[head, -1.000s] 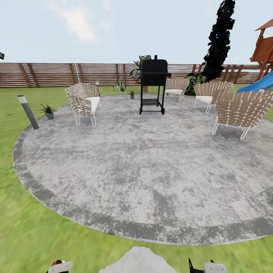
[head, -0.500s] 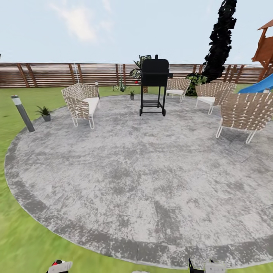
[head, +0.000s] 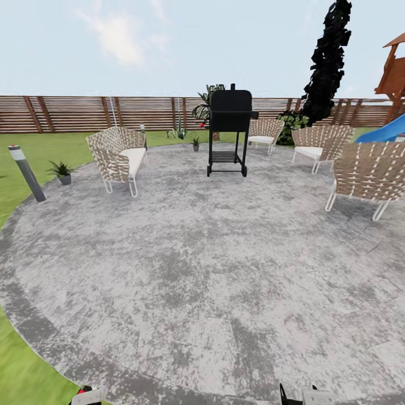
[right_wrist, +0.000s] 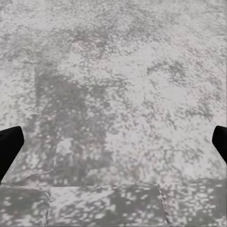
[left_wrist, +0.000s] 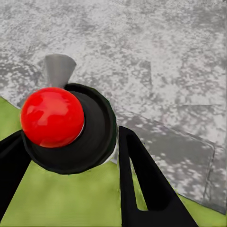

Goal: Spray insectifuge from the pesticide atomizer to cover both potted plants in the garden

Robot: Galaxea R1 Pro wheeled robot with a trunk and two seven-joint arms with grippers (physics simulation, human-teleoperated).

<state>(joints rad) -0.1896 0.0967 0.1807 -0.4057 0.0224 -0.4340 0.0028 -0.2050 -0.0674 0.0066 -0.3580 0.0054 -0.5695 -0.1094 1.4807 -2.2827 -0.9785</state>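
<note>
The garden's round grey stone patio (head: pixel 214 264) spreads ahead, with lawn (head: pixel 34 146) around it and a brown slatted fence (head: pixel 84 112) behind. One potted plant (head: pixel 61 171) stands at the patio's left rim near a bollard lamp. The other potted plant (head: pixel 196 143) sits at the far edge, left of the grill. The pesticide atomizer is in my left gripper. My left gripper (left_wrist: pixel 71 142) is closed on it over the patio's edge, with its red ball and black disc between the fingers. My right gripper (right_wrist: pixel 113 142) is open above bare stone.
A black grill (head: pixel 228 132) stands at the patio's far middle. Wicker chairs sit at the left (head: pixel 118 157), far back (head: pixel 263 130) and right (head: pixel 365 171). A grey bollard lamp (head: pixel 25 173) leans at the left. A dark tree (head: pixel 329 56) and blue slide (head: pixel 388 128) are at the right.
The whole view has moved forward onto the patio: its near rim and the lawn slid down and partly out of the picture. The arms keep their place at the picture's foot.
</note>
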